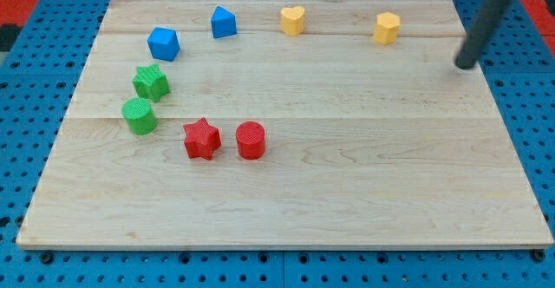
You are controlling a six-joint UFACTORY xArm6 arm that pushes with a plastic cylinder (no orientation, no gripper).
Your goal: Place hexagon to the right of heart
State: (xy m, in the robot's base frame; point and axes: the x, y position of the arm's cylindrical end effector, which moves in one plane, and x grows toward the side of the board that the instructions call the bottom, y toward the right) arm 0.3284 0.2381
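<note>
My tip [466, 64], a bare rod with no pincer, sits right of the yellow hexagon [387, 28]; an off-centre push could send it wide of the yellow heart [292, 19].

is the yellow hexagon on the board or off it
On the board: the yellow hexagon sits on the wooden board near its top edge, right of the yellow heart.

I see the yellow hexagon [388, 28] lying flat at the upper right of the frame, well apart from the yellow heart [292, 19] at top centre.
</note>
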